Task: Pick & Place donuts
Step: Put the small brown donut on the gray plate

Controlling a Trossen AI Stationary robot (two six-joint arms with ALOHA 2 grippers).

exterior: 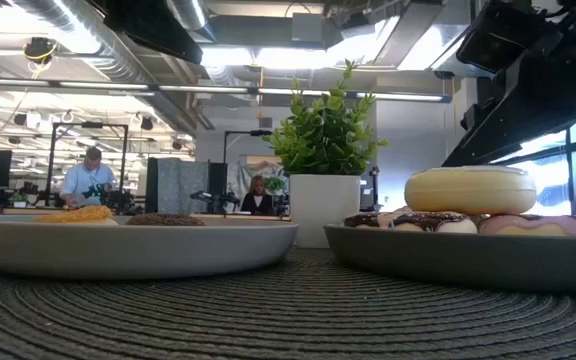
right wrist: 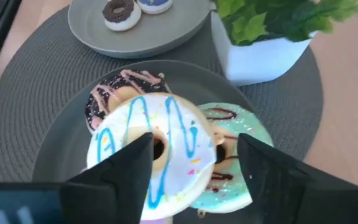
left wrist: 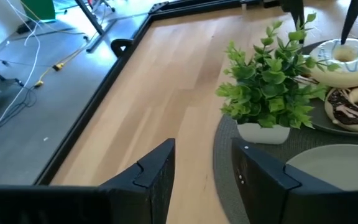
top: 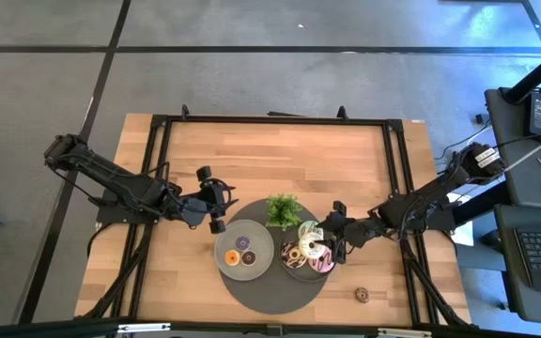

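Several large donuts are piled on the right grey plate (top: 294,272). A white one with blue drizzle (right wrist: 157,146) lies on top, over a chocolate one (right wrist: 110,93) and a green one (right wrist: 238,146). Three minis sit on the left plate (top: 261,246): orange (top: 232,256), brown (top: 248,257) and purple (top: 242,243). A tan mini (top: 362,295) lies on the bare table. My right gripper (right wrist: 194,168) is open and hovers just over the white donut (exterior: 471,189), fingers apart above it. My left gripper (top: 212,199) is open, over the table just beyond the left plate.
Both plates stand on a round woven grey mat (top: 270,286). A small potted plant (top: 285,210) stands at the mat's far side between the plates. A black frame (top: 158,188) runs round the table top. Bare wood lies toward the far edge. People sit in the room behind.
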